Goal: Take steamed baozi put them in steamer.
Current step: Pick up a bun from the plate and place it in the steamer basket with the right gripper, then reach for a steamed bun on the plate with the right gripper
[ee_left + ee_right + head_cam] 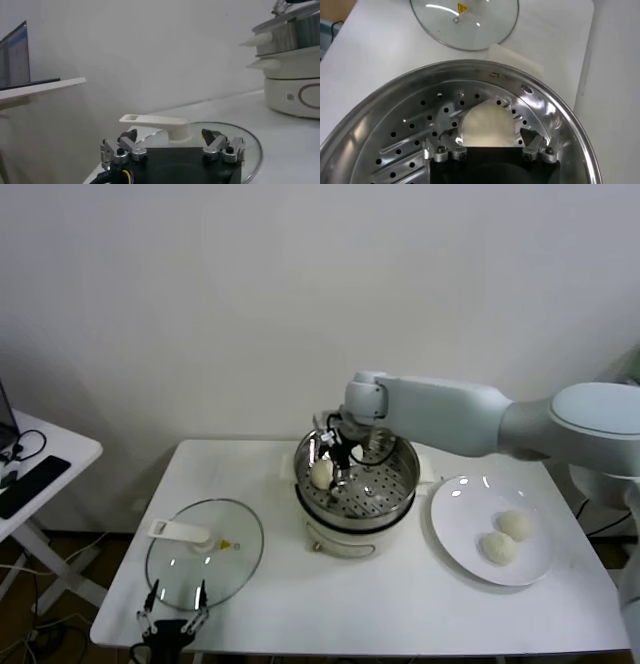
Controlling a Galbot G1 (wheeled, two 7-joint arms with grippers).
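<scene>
Right tool (490, 146) inside steamer (392, 496) at worktop centre, fingers spread either side of one baozi (484, 125) lying on the perforated floor by the steamer's left wall. Two more baozi (515, 525) (498, 548) on white plate (455, 534) toward right edge. Left tool (172, 618) spread, empty, at front-left edge beside glass lid (230, 569).

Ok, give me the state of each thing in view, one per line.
Steamer: uncovered, one bun inside.
Bun in steamer: on the perforated floor, between open right gripper fingers.
Plate: holds two buns.
Lid: off, flat on table.
Left gripper: open, idle beside the lid.
</scene>
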